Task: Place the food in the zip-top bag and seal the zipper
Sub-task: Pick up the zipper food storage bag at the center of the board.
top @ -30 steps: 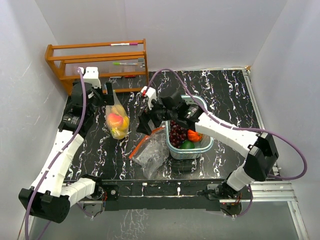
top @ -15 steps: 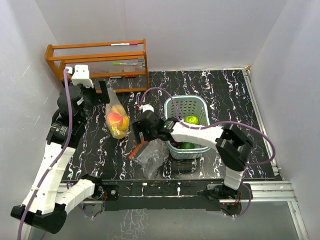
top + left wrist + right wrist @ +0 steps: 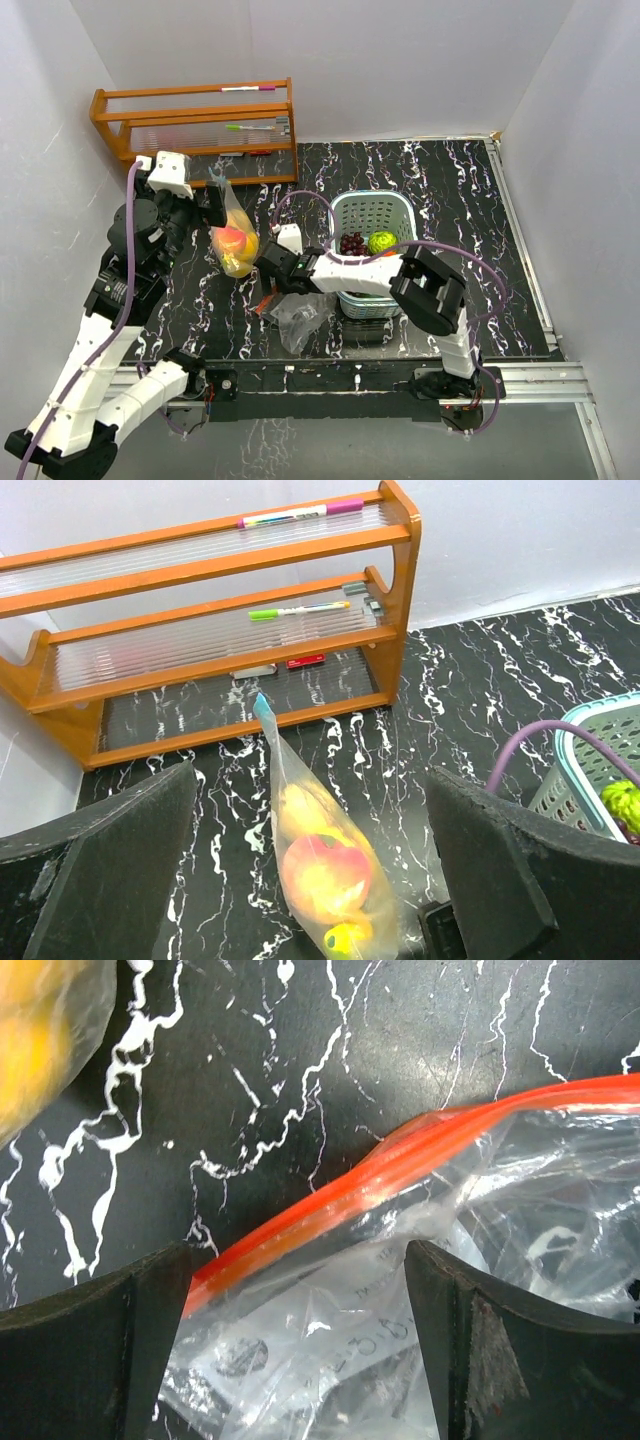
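Right gripper [image 3: 300,1305], jaws wide, straddles the orange zipper [image 3: 420,1145] of the crumpled zip-top bag [image 3: 520,1260], apparently to grasp it; left gripper [image 3: 310,825], equally wide, overlooks the fruit-filled bag [image 3: 325,875].

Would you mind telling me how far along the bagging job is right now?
Roughly midway. Done: yellow and red fruit sit in one bag. In hand: the open right gripper straddles the orange zipper of a second, empty-looking bag; the left gripper is open high above the filled one. Remaining: grapes and green fruit in the basket, then sealing.
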You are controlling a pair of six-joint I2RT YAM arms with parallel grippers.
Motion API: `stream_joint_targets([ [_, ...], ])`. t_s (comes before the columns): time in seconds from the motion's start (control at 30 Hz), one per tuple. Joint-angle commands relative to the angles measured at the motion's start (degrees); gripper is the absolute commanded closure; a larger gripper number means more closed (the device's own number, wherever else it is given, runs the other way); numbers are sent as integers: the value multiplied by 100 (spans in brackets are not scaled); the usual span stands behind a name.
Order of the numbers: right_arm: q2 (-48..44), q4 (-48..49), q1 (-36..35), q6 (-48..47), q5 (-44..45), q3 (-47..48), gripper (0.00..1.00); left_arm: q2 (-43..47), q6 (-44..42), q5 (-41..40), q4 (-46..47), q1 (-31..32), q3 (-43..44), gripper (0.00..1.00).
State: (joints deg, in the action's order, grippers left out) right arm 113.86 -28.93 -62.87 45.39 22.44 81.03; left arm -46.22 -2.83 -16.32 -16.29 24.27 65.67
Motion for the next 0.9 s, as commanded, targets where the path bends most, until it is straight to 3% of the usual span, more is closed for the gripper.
stream_joint_targets([
  [0.0, 352, 40, 29, 449, 356, 270, 15, 199, -160, -106, 106, 191, -122, 3],
  [0.07, 371, 101, 21, 520, 377, 164, 29, 254, -197, -128, 77, 240, -153, 3],
  [0.2, 100, 438, 7, 495, 320, -179, 72, 310, -229, -163, 39, 301, -160, 3],
  [0.3, -183, 527, -50, 341, 341, -265, 89, 314, -215, -82, -2, 319, -130, 3],
  [0.5, -974, 541, -434, -865, 246, -101, 92, 374, -98, 296, -373, 349, 38, 5],
  [0.7, -2420, 694, -445, -1640, 67, -475, 92, 480, 439, 1316, -717, 394, 219, 10],
  [0.87, -3723, 1340, -436, -2120, 61, -955, 92, 500, 1042, 2179, -784, 427, 314, 22],
])
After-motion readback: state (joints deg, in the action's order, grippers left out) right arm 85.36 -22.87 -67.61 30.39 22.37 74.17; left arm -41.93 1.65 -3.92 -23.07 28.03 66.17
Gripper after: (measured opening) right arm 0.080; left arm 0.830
